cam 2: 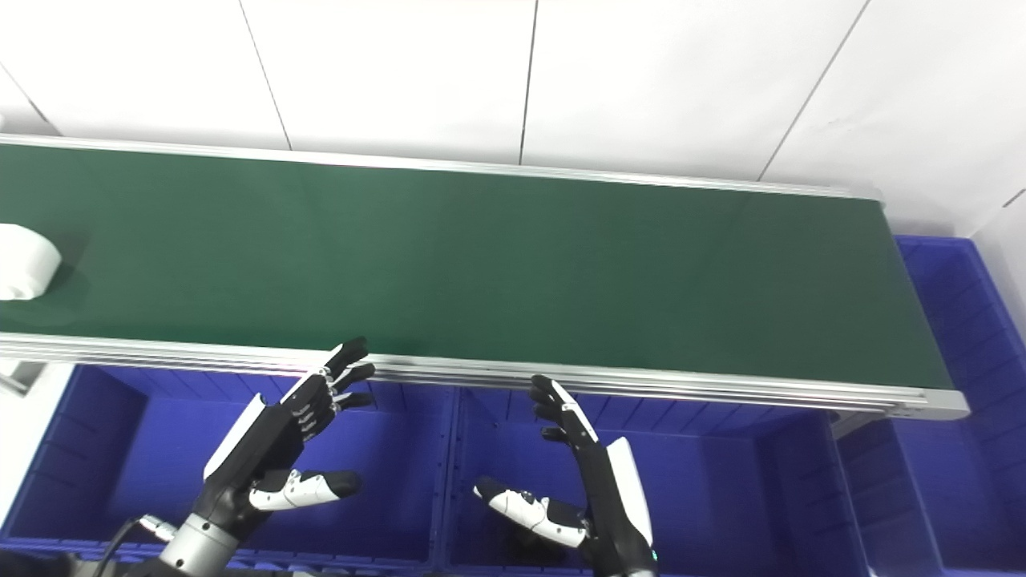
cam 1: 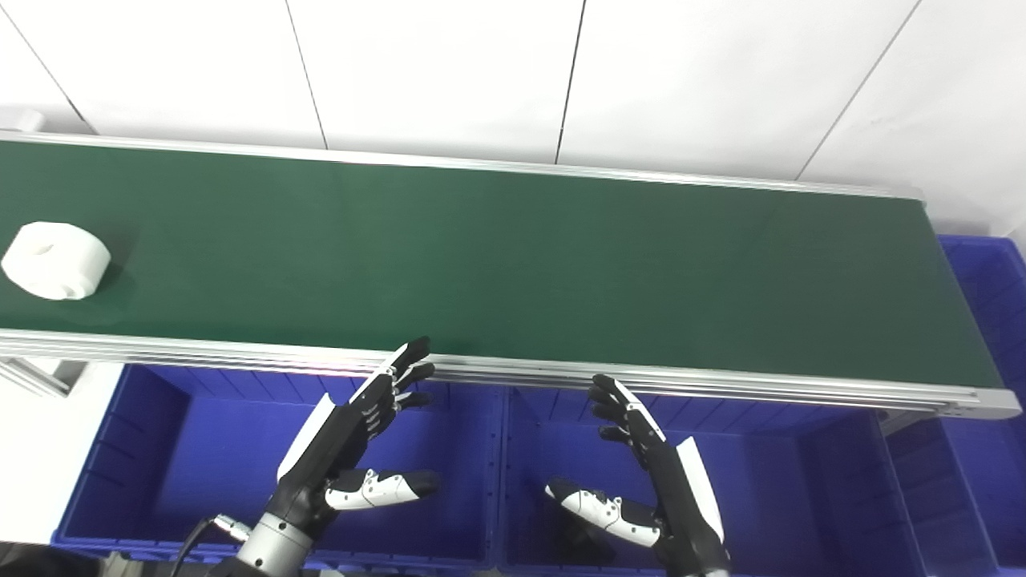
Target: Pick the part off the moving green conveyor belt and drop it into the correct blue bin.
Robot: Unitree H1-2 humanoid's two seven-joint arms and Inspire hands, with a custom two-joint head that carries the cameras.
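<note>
A white round part (cam 1: 54, 260) with a hole in its top lies on the green conveyor belt (cam 1: 497, 256) at the far left; in the right eye view the part (cam 2: 24, 261) is cut by the picture's left edge. My left hand (cam 1: 357, 437) is open and empty, held above the left blue bin (cam 1: 200, 449) just in front of the belt's near rail. My right hand (cam 1: 649, 473) is open and empty above the middle blue bin (cam 1: 761, 473). Both hands are far to the right of the part.
An aluminium rail (cam 1: 721, 385) runs along the belt's near edge. A third blue bin (cam 1: 990, 320) stands past the belt's right end. A white panelled wall (cam 1: 449, 72) is behind the belt.
</note>
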